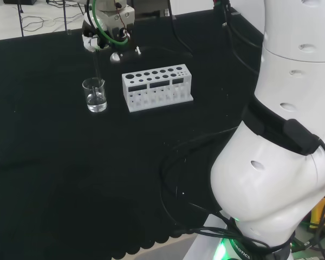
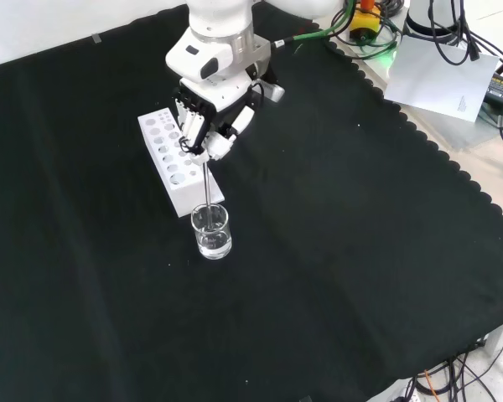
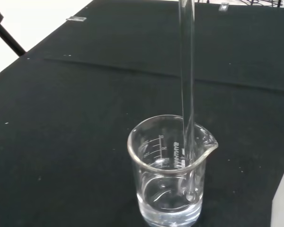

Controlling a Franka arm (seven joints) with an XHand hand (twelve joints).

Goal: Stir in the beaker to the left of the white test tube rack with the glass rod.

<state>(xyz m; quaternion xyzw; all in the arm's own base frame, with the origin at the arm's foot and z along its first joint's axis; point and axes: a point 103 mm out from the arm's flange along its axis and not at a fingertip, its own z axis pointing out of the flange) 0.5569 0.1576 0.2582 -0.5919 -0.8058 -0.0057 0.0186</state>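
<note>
Black cloth [image 2: 360,251] spread across the whole bench, scalloped along its edge in the front view. White arm links [image 1: 281,135] looming large at the right of the head view. White test tube rack [image 1: 157,86] standing on the cloth, its top pierced with rows of round holes, every hole bare; in the front view seen as a long white block [image 2: 172,163] running away from the camera. Hand [image 2: 205,126] black and white, poised above the near end of the rack in the front view, fingers [image 2: 220,144] curled and pinched on the top of the glass rod [image 2: 208,188]; in the head view seen at the top [image 1: 105,38], beyond the rack and to its left. Rod hanging almost upright from the pinch, lower end down inside the beaker [image 2: 211,232]. Beaker of clear glass, upright, just beside the rack's near end in the front view and to the left of the rack in the head view [image 1: 95,95], apart from it. In the wrist view, beaker [image 3: 168,184] with spout and printed scale, a shallow pool of clear liquid at the bottom, rod [image 3: 187,94] passing down past the rim on the spout side, tip sunk in the liquid close to the wall.
</note>
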